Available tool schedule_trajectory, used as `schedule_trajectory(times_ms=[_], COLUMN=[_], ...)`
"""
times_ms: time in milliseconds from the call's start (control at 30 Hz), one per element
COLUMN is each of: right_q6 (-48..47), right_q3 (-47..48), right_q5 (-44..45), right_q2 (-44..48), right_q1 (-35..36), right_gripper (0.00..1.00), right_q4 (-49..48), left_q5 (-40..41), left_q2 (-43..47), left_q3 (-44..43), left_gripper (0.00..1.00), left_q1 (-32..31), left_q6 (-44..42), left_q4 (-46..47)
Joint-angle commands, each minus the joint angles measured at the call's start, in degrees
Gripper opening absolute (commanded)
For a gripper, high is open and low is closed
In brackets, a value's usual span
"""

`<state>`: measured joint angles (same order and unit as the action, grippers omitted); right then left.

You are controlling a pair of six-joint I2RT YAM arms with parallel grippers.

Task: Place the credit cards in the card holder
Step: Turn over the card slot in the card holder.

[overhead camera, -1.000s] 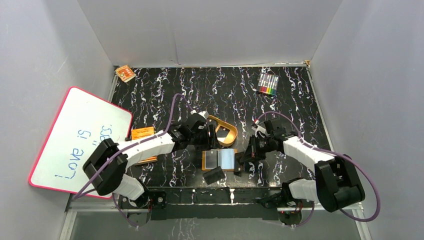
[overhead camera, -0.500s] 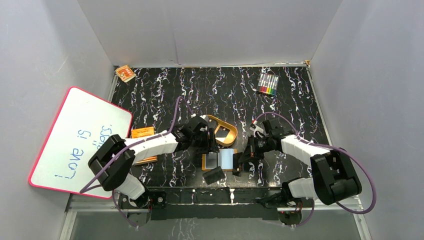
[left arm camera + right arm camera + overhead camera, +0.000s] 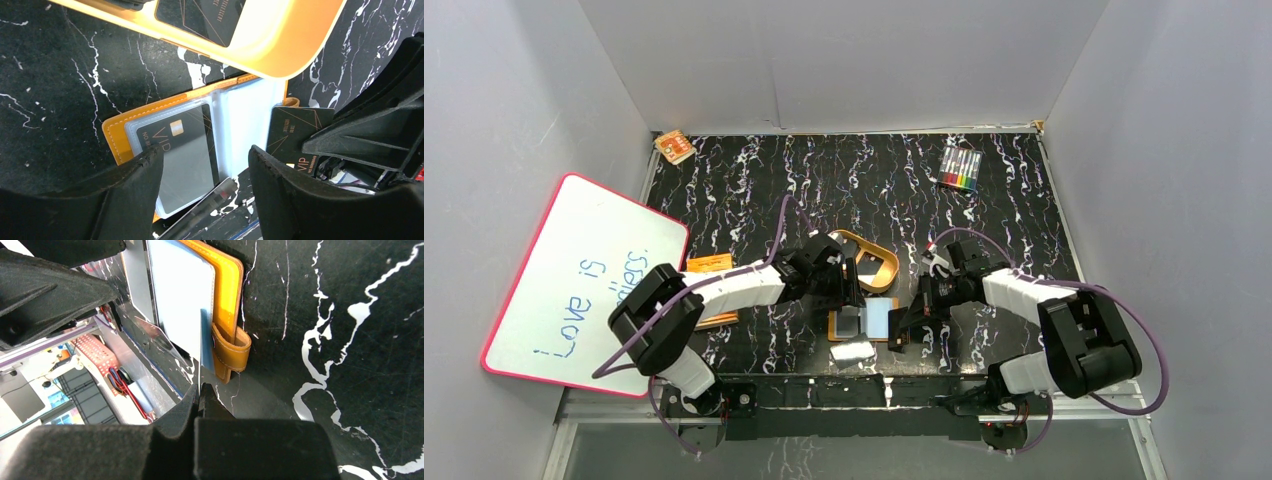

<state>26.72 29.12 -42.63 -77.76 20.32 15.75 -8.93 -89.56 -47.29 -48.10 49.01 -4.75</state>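
Field: Both grippers have crept in on the card holder over the last second. Right gripper, fingers pressed together on the held card, has it edge-on just beside the snap tab. Left gripper hangs spread above the sleeved card. The card holder lies open on the table between the arms.
Desk: Which step?
Field: Inserting that card, by the look of it. Next, its edge must meet the empty right sleeve without the card holder skidding.
Desk: Count?
Field: Four cards: held card, sleeved card, tray card in one tan tray, loose card near the front edge. One card holder.
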Motion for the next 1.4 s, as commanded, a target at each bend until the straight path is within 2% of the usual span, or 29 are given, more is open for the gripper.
schedule_trajectory(times_ms=[0, 600, 733, 1000, 1133, 1367], right_q6=[0.4, 4.0, 3.9, 3.8, 3.8, 1.9], right_q3=[-0.1, 1.5, 1.6, 1.7, 1.5, 2.7], right_q5=[-1.5, -0.9, -0.5, -0.1, -0.2, 1.7], right_q2=[-1.4, -6.6, -6.5, -5.7, -5.1, 1.0], right_q1=[0.4, 4.5, 4.5, 4.5, 4.5, 4.5], right_gripper=[0.00, 0.00, 0.00, 0.00, 0.00, 0.00], right_q4=[-2.4, -7.7, -7.6, -7.1, -6.8, -0.1], left_q5=[-1.7, -4.0, -3.3, -1.3, 0.1, 1.9], left_q2=[-1.1, -8.0, -9.7, -12.0, -13.1, -12.9], left_q3=[-0.7, -3.1, -4.2, -5.9, -6.3, -5.5], left_gripper=[0.62, 0.62, 0.59, 0.36, 0.28, 0.00], left_q1=[-0.1, -0.8, -1.4, -2.1, -2.3, -2.4], left_q6=[-1.1, -3.1, -4.0, -5.5, -5.7, -5.4], left_q4=[-0.2, -0.9, -2.2, -4.3, -5.5, -6.2])
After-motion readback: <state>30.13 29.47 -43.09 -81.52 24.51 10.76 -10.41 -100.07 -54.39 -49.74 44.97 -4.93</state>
